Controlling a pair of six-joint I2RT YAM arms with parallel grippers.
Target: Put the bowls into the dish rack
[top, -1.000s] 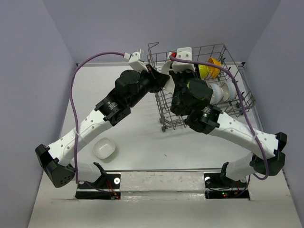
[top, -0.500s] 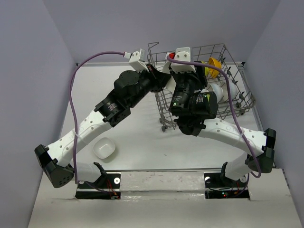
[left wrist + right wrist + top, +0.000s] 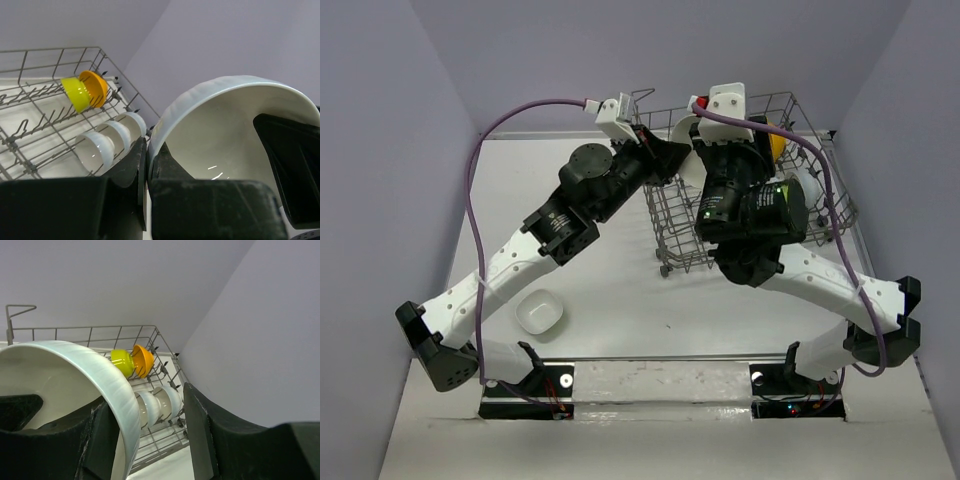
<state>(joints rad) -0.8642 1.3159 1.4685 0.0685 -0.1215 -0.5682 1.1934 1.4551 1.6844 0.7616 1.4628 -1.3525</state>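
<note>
Left gripper [image 3: 148,156]: fingers pressed together on the rim of a white bowl [image 3: 220,125], one finger inside the wall, one outside; a firm pinch.

Held bowl: tipped on edge, hollow facing the left wrist camera; in the top view it hangs over the left part of the dish rack [image 3: 55,50], toward the rack's 10 o'clock corner (contact with wires or prongs cannot be told).

Right gripper [image 3: 150,402]: fingers spread well apart; the same bowl's wall passes between them; one finger [image 3: 102,437] sits inside the hollow, close against the wall; the outer finger stands clear with open air between it and the rim; no pinch. The left wrist view shows that inner finger as a black block at 3 o'clock of the hollow.

Rack contents, left wrist view: lime green bowl [image 3: 75,94] and orange bowl [image 3: 96,87] on edge, touching, at 10 o'clock of the held bowl; three white bowls [image 3: 117,135] on edge in a row among the prongs at 9 o'clock, just beside one another.

Top view: loose white bowl [image 3: 540,312] upright on the table [image 3: 620,290] at 7 o'clock, near the left arm's base; well apart from the rack.
</note>
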